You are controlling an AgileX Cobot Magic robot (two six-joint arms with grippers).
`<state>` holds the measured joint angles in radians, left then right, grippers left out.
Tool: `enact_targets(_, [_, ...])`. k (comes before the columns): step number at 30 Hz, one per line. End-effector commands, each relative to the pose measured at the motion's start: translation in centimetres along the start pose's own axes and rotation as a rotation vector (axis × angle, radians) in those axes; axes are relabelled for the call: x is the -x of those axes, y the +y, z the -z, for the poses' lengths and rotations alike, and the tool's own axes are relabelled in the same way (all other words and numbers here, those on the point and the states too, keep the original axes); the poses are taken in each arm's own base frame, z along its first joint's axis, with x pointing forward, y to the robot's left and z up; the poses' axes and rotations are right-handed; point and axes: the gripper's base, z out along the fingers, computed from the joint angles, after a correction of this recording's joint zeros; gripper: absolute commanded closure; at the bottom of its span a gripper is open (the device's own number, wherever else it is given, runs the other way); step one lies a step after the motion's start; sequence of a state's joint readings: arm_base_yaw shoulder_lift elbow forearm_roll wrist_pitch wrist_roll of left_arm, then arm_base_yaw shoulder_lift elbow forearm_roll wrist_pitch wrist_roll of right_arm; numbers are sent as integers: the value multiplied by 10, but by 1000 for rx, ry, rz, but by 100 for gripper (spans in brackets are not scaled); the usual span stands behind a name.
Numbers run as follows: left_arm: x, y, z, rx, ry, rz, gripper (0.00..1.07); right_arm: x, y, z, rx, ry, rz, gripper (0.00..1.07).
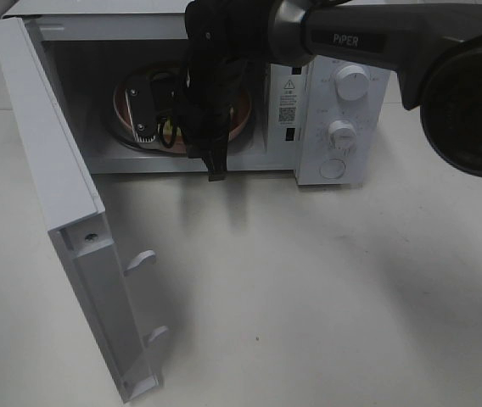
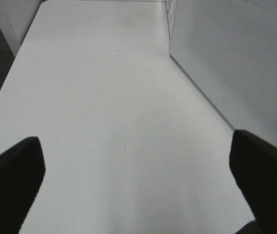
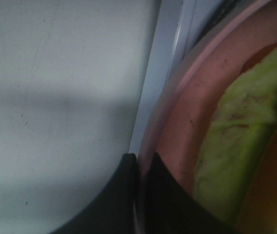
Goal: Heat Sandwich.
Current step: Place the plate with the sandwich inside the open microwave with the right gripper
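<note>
The right claw is pinched narrow on the rim of the pink plate that carries the sandwich inside the microwave, whose door stands swung wide, while the left claw gapes wide above the white table beside the microwave's wall, holding nothing.

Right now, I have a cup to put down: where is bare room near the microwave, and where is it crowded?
Bare: the tabletop in front of the microwave, beside its open door, and the stretch ahead of the open left claw. Crowded: the cavity, where the right claw grips the pink plate bearing the sandwich.
</note>
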<state>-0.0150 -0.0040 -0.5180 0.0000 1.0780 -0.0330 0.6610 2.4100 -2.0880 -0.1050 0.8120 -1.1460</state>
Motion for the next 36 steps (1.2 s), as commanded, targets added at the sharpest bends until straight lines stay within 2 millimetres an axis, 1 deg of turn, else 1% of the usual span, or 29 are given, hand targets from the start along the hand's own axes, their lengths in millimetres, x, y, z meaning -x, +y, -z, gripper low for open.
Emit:
enact_targets(1, [-1,0,2,3,-23,1,9,0,-7,5,-43,-19,17,105])
enact_targets(2, [-1,0,2,3,-23,1,9,0,-7,5,-43,-19,17,105])
enact_targets(5, [-1,0,2,3,-23,1,9,0,-7,5,-42,-20,-13,95])
enact_targets(6, [-1,0,2,3,-23,1,9,0,-7,5,-42,-20,-13,95])
enact_targets(7, [-1,0,2,3,-23,1,9,0,-7,5,-44,-21,-29,90])
enact_targets(8, [-1,0,2,3,-23,1,9,1,-8,5,-52,-25,-60,80])
enact_targets(10, [-1,0,2,3,-23,1,9,1,-8,6,-58,-30,-92,67])
enact_targets(11, [-1,0,2,3,-23,1,9,1,-8,6,-58,-30,-92,67])
enact_targets(12, [-1,0,2,3,-23,1,9,1,-9,6,-63,-32,-108,59])
enact_targets(13, [-1,0,2,3,-23,1,9,1,-9,7,-66,-35,-131,45])
enact_targets(14, [-1,0,2,3,-23,1,9,1,-9,8,-67,-36,-141,38])
enact_targets(15, [-1,0,2,3,-23,1,9,1,-9,8,-67,-36,-141,38])
enact_targets(17, [-1,0,2,3,-23,1,9,1,-10,9,-66,-36,-158,24])
enact_targets(20, [-1,0,2,3,-23,1,9,1,-9,9,-62,-34,-161,23])
enact_targets(25, [-1,0,2,3,-23,1,9,-1,-5,11,-44,-24,-158,27])
enact_targets(29, [-1,0,2,3,-23,1,9,-2,-3,11,-35,-19,-150,28])
enact_targets(33, [-1,0,2,3,-23,1,9,-3,0,16,-40,-20,-145,30])
enact_targets(36, [-1,0,2,3,-23,1,9,-6,3,25,-66,-15,-129,31])
